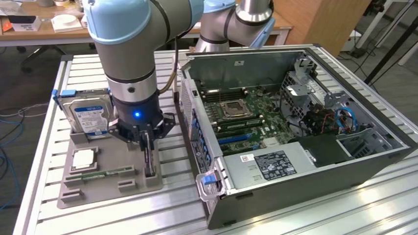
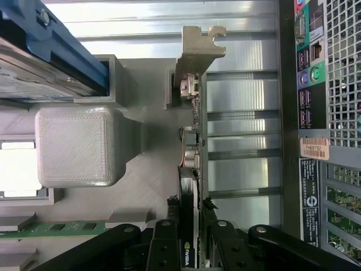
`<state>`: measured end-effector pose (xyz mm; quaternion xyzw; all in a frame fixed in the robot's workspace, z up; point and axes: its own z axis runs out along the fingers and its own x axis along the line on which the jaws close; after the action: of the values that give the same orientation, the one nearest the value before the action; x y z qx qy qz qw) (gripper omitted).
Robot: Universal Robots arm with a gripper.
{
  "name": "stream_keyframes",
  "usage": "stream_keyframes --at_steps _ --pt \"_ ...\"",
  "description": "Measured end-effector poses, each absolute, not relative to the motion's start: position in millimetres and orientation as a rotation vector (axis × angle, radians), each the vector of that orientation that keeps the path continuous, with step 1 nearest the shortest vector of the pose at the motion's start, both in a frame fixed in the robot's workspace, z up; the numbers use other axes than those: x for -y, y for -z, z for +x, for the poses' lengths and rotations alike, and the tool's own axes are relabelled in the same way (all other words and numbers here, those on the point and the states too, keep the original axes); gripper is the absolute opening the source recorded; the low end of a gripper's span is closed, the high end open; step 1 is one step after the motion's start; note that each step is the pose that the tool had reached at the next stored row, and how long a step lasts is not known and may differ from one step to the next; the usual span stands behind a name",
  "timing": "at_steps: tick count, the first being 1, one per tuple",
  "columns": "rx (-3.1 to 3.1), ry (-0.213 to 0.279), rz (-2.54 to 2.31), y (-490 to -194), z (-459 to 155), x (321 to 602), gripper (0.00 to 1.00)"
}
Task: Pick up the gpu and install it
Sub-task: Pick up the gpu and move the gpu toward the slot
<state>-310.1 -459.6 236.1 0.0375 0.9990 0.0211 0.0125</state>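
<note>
Currently, the grey printed holder tray (image 1: 98, 188) (image 2: 146, 186) on the slotted aluminium table (image 1: 326, 220) carries four parts. A hard drive (image 1: 91, 115) (image 2: 22, 82) with a blue-white label stands upright at the tray's far left. A CPU (image 1: 83, 159) lies flat nearer. A green RAM stick (image 1: 107, 173) (image 2: 56, 228) lies along the near side. The gpu (image 1: 150, 161) (image 2: 196, 147) stands on its long edge in a slot along the tray's right side.

To the right of the tray lies the open computer case (image 1: 313, 196) on its side. Inside it are the motherboard (image 1: 245, 115) with its CPU socket (image 1: 234, 108), and a power supply (image 1: 274, 164) at the near end. A bundle of cables sits further right.

The gpu's long axis runs near to far, roughly parallel to the case's ported rear panel (image 2: 307, 73) just beside it. Its silvery bracket (image 2: 197, 51) is at the far end, level with the hard drive's holder, and the RAM stick lies off its other end.

The gripper (image 1: 147, 142) (image 2: 192, 248) comes straight down over the card. Its fingers (image 2: 169, 248) are drawn narrow, one at each face, letting go of the gpu while the card's lower edge sits in the tray slot.
</note>
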Motion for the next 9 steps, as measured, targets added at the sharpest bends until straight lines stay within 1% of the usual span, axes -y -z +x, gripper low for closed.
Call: stream_keyframes --at_steps 9 --pt "-3.114 -0.066 0.117 -245.8 -310.1 459.6 0.26"
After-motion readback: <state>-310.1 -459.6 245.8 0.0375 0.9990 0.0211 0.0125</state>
